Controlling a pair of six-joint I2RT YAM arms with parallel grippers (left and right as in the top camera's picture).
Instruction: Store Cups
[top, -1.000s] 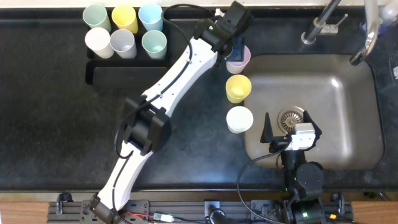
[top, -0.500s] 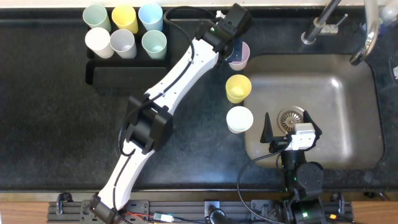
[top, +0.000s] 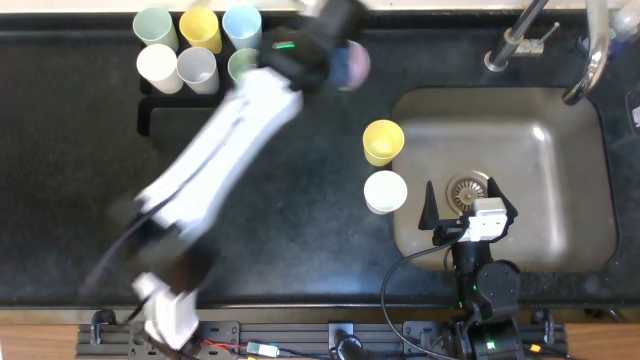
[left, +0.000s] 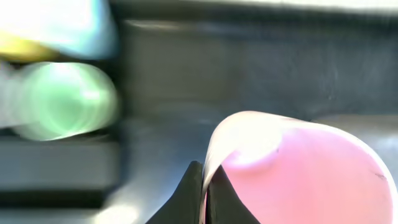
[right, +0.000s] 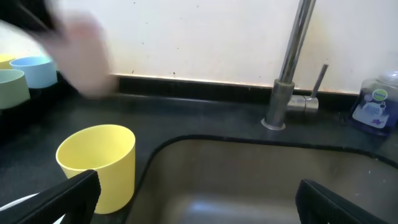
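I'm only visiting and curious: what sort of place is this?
Probably a kitchen: a steel sink with a tap, set in a dark counter, a soap bottle beside it, and a yellow cup nearby.

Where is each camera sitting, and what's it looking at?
Top view: above the counter, looking down at sink and cups; left arm and right arm show.
Left wrist view: on the left wrist, facing a green cup; the left gripper, shut on the pink cup, shows.
Right wrist view: on the right wrist, over the sink, facing the faucet; the open right gripper shows.
Shared: top and right wrist views both show the yellow cup.
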